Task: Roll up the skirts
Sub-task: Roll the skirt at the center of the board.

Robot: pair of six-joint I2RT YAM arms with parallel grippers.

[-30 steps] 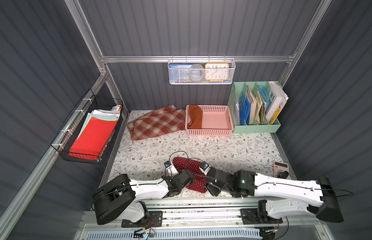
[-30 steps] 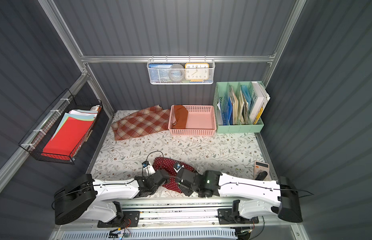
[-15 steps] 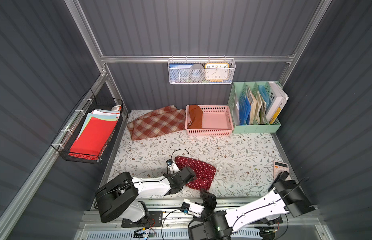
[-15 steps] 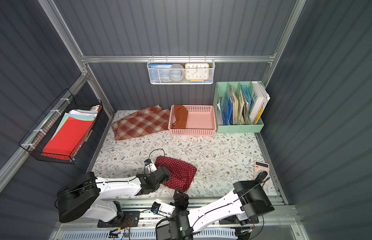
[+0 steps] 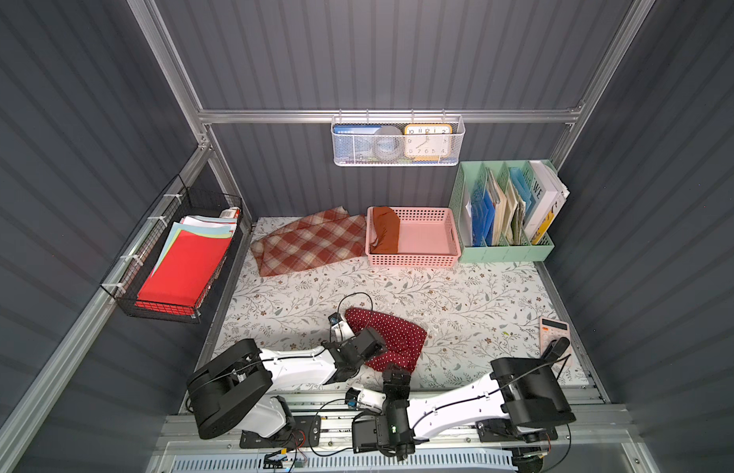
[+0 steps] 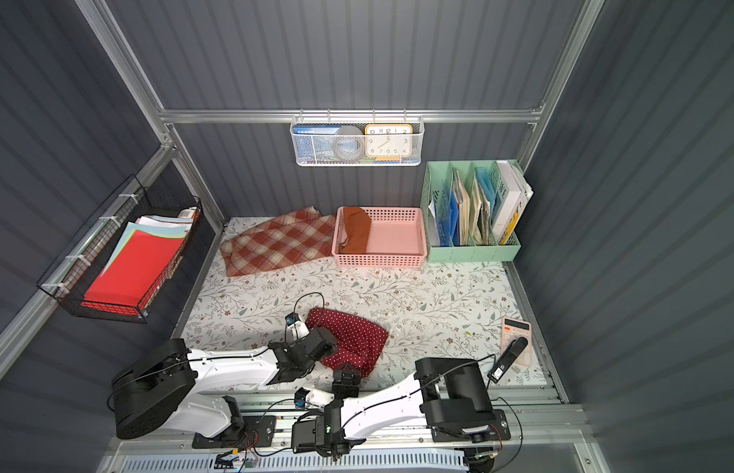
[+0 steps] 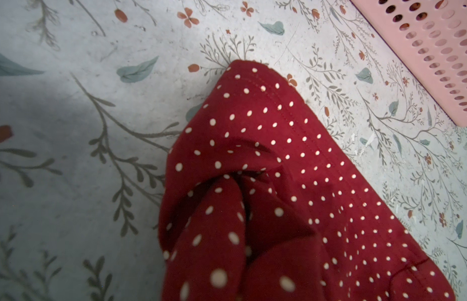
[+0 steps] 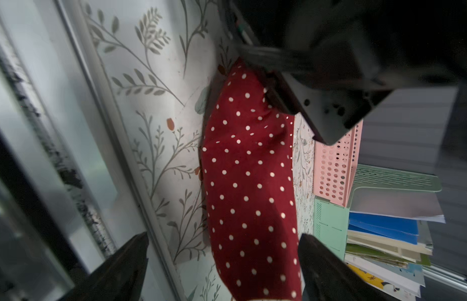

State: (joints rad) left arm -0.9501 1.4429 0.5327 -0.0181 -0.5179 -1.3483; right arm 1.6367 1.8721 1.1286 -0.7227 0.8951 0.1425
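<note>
One dark red white-dotted cloth skirt (image 5: pixel 398 336), lower centre, pinched in closed left gripper (image 5: pixel 377 346), near gaping empty right gripper (image 8: pixel 222 235); roll tight, evenly.

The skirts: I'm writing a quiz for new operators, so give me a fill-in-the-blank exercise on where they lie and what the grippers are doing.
1. The rust-orange skirt lies ____ the pink basket.
2. The plaid skirt lies flat on the table, not yet ____.
3. The left gripper is ____ on the polka-dot skirt.
4. The right gripper has its jaws ____.
Missing words: inside; rolled; shut; open.
</note>
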